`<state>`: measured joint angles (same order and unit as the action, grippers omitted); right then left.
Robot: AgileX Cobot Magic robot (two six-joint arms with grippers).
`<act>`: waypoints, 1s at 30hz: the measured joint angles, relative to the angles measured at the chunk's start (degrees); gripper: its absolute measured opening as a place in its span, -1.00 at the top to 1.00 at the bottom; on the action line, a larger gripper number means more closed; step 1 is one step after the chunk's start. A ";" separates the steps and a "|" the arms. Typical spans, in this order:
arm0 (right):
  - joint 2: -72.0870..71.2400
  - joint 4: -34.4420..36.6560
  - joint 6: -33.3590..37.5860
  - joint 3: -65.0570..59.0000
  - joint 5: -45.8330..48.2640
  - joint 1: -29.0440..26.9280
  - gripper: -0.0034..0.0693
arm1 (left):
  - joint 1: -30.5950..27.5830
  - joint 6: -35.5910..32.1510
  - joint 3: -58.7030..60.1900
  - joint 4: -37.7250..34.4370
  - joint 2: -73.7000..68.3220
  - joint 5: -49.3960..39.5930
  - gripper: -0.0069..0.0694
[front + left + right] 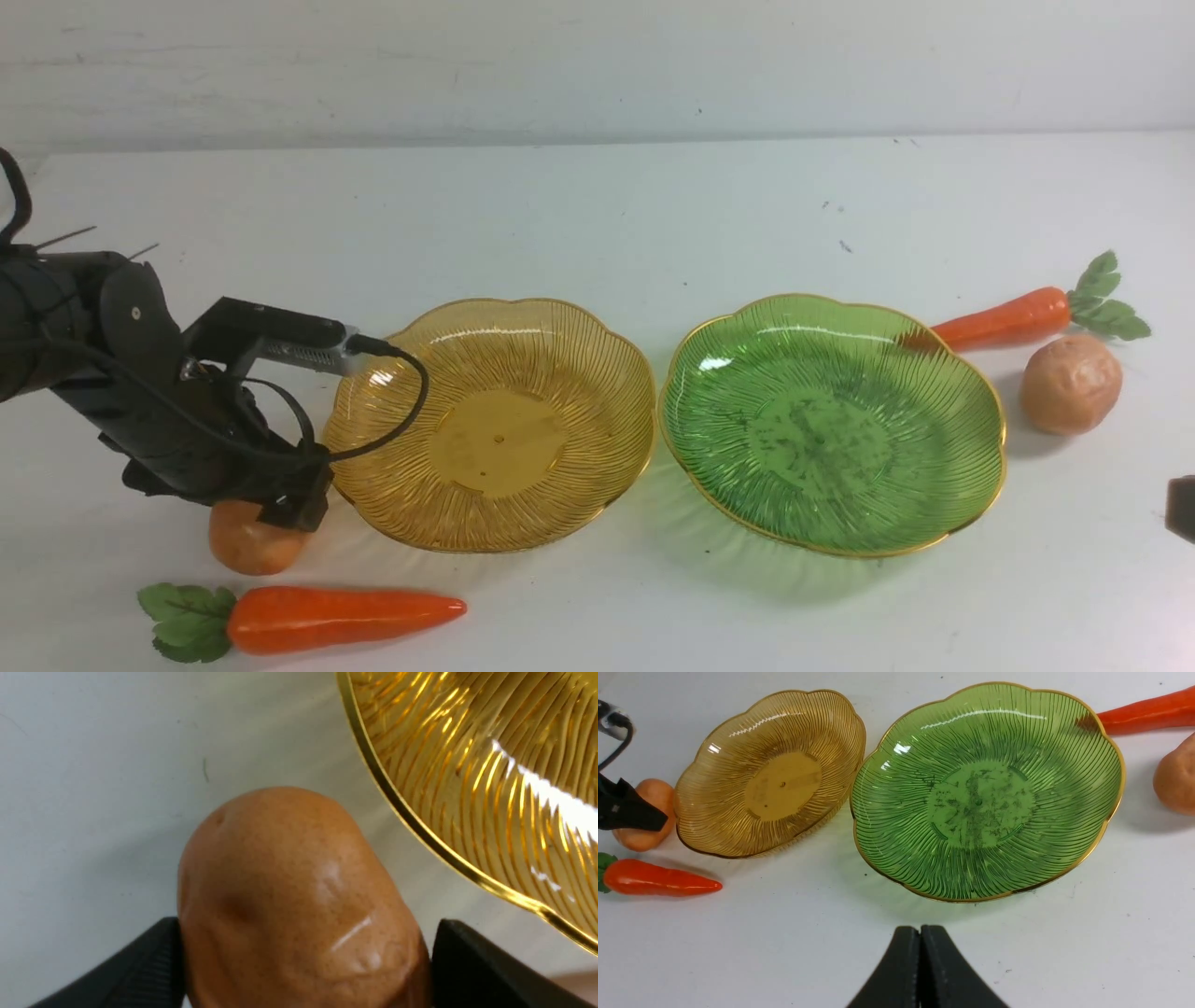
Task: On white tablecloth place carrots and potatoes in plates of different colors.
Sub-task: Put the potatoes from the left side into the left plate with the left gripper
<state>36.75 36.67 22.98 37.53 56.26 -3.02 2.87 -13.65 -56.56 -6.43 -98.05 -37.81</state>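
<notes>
Gripped the near potato (280, 868) with the left claw (306, 933), low on the counter (597, 215) just beside the amber plate (495, 420). Held the right claw (920, 970) closed and empty, near the green plate (985, 788).

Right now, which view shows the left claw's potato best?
Left wrist view: the potato fills the frame, inside the left claw. Front view: mostly hidden under that claw. Right wrist view: small, partly covered.

Half of left potato (245, 553) hidden under left pincer (280, 513), right carrot (1006, 319) tip behind green plate (840, 420).
</notes>
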 joint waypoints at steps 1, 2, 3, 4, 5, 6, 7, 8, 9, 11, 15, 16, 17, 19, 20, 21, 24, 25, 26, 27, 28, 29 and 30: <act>0.00 0.00 0.12 0.00 0.06 0.00 0.95 | 0.00 0.96 -0.15 0.13 -0.24 -0.06 -0.73; 0.00 0.00 0.12 0.00 0.06 0.00 0.95 | 0.00 1.60 -0.20 0.25 -0.30 -0.22 -0.66; 0.00 0.00 0.12 0.00 0.06 0.00 0.95 | 0.00 2.49 -0.45 0.66 -0.40 -0.62 -0.56; 0.00 0.00 0.12 0.00 0.06 0.00 0.95 | 0.00 3.42 -0.73 1.04 -0.52 -0.99 -0.48; 0.00 0.00 0.12 0.00 0.11 0.00 0.95 | 0.00 4.16 -0.97 1.55 -0.52 -1.53 -0.42; 0.00 -0.36 0.01 0.05 0.16 0.00 0.95 | 0.00 5.64 -1.73 3.12 -0.57 -3.22 -0.28; 0.00 -0.85 -0.54 0.13 0.22 0.00 0.95 | 0.00 6.58 -2.63 4.02 -0.57 -4.88 -0.27; 0.00 -0.98 -0.71 0.21 0.24 0.00 0.95 | 0.00 6.85 -2.63 4.24 -0.57 -4.88 -0.27; 0.38 -3.07 -2.88 1.13 0.55 0.00 0.94 | 0.00 8.67 -5.13 5.81 -0.16 -8.58 -0.25; 2.52 -8.88 -8.03 4.55 1.18 0.00 0.94 | 0.14 9.21 -9.14 5.77 1.25 -12.16 -0.25; 11.68 -23.81 -16.89 14.56 3.73 0.00 0.94 | 3.79 6.78 -15.63 2.29 4.73 -14.39 -0.24; 13.57 -26.31 -18.18 16.19 3.92 0.00 0.94 | 5.19 5.30 -16.49 1.30 4.95 -13.88 -0.24; 15.77 -29.15 -19.64 17.68 3.97 0.00 0.94 | 6.68 4.08 -16.90 0.39 5.02 -12.81 -0.24; 19.48 -32.30 -21.96 19.49 3.65 -0.08 0.94 | 10.85 1.72 -17.07 -1.04 4.42 -9.58 -0.24; 21.21 -33.28 -22.98 19.98 3.14 -0.21 0.94 | 12.33 1.44 -17.07 -1.30 3.81 -8.13 -0.24; 23.00 -33.98 -23.79 20.29 2.38 -0.56 0.94 | 13.58 1.31 -17.12 -1.57 2.84 -6.38 -0.24; 29.12 -34.19 -25.49 21.19 0.86 -2.88 0.92 | 16.36 1.00 -17.18 -1.93 -1.18 -1.52 -0.26; 31.71 -33.56 -25.73 21.58 0.35 -4.26 0.90 | 16.61 1.00 -17.18 -1.93 -2.31 -0.67 -0.28; 34.33 -32.27 -25.67 21.90 -0.20 -5.36 0.86 | 16.71 1.21 -17.18 -1.93 -3.84 0.11 -0.35; 36.94 -30.94 -25.11 22.31 -1.06 -6.15 0.79 | 16.71 1.92 -17.18 -1.93 -5.38 0.77 -0.46; 39.07 -29.33 -24.55 22.74 -1.81 -6.95 0.72 | 16.71 2.44 -17.18 -1.93 -6.13 0.90 -0.54; 41.19 -27.95 -23.92 23.25 -2.62 -7.31 0.62 | 16.71 2.76 -17.18 -1.93 -6.78 0.90 -0.62; 43.23 -26.66 -23.39 23.90 -3.56 -7.62 0.49 | 16.71 3.01 -17.18 -1.88 -7.09 0.90 -0.71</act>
<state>79.97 10.01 -0.41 61.43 52.70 -10.63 19.58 -10.64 -73.73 -8.31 -105.15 -36.91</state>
